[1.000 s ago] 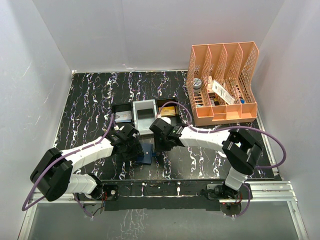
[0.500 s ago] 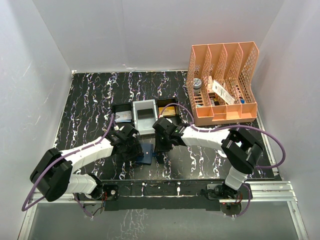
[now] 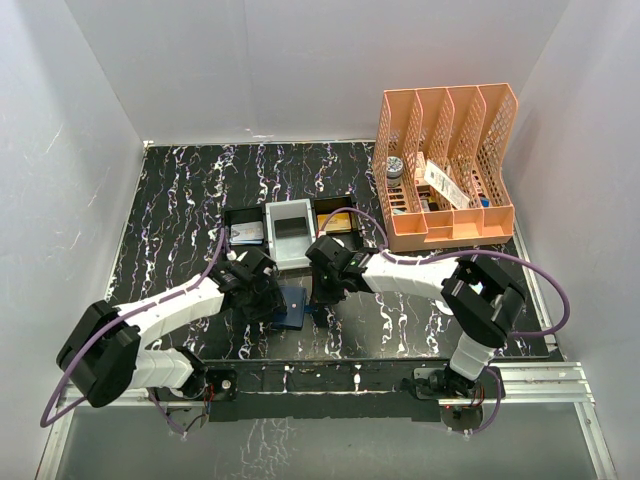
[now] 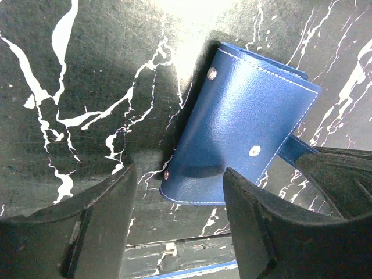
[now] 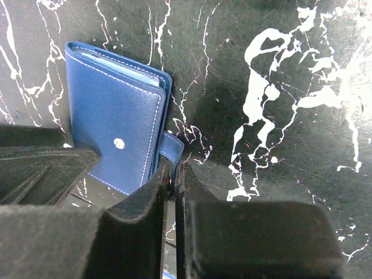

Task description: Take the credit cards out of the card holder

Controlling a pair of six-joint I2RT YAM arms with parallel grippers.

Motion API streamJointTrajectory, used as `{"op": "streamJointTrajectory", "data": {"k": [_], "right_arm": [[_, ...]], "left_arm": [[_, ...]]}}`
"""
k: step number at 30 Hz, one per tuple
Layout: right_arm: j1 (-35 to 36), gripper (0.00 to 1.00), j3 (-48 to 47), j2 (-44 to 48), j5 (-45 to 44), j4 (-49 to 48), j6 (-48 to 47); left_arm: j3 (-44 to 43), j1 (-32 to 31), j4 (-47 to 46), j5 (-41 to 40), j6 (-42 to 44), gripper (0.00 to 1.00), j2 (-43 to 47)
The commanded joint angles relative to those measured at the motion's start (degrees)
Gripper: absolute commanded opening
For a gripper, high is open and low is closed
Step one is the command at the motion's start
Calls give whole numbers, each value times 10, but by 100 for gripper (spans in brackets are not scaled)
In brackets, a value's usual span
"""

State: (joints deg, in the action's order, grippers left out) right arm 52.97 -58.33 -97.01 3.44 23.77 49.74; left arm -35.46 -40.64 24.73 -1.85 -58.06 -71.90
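Card holder [image 3: 292,307]: blue, folded shut, lying flat on the black marbled table [image 3: 180,200] towards its near edge, just nearer than the compartment tray [image 3: 270,225], between the two grippers.
Snap tab [image 5: 172,146]: sticks out from the holder's right side and runs into the gap between the right gripper's fingers.
Right gripper [image 5: 173,180]: fingers pressed almost together, pinching the snap tab.
Left gripper [image 4: 177,224]: moderately wide, the holder's left end lying between its fingers; I cannot tell whether they touch it.
Credit cards: a pale strip [image 5: 119,65] shows along the holder's open edge; card or lining, I cannot tell.
File organiser [image 3: 445,165]: orange, at the far right of the table, well apart from the holder.
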Motion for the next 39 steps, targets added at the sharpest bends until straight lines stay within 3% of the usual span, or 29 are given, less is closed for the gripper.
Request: {"op": "streamJointTrajectory", "data": {"k": [1, 6, 14, 26, 29, 35, 39], "right_arm": [[-2, 0, 3, 12, 10, -26, -6], [-2, 0, -7, 46, 11, -27, -28], [-2, 0, -14, 81, 83, -59, -29], [-2, 0, -57, 48, 227, -133, -16], [-2, 0, -62, 39, 259, -189, 19], [-2, 0, -93, -6, 252, -164, 12], [-7, 0, -51, 8, 213, -147, 12]], "left_arm": [[-11, 0, 19, -7, 4, 62, 25], [-7, 0, 12, -7, 10, 68, 64], [-29, 0, 36, -36, 27, 72, 123], [-67, 0, 124, -142, -7, 77, 230], [-71, 0, 138, -151, -18, 77, 238], [-61, 0, 143, -153, -24, 77, 239], [-55, 1, 149, -140, -21, 76, 227]]}}
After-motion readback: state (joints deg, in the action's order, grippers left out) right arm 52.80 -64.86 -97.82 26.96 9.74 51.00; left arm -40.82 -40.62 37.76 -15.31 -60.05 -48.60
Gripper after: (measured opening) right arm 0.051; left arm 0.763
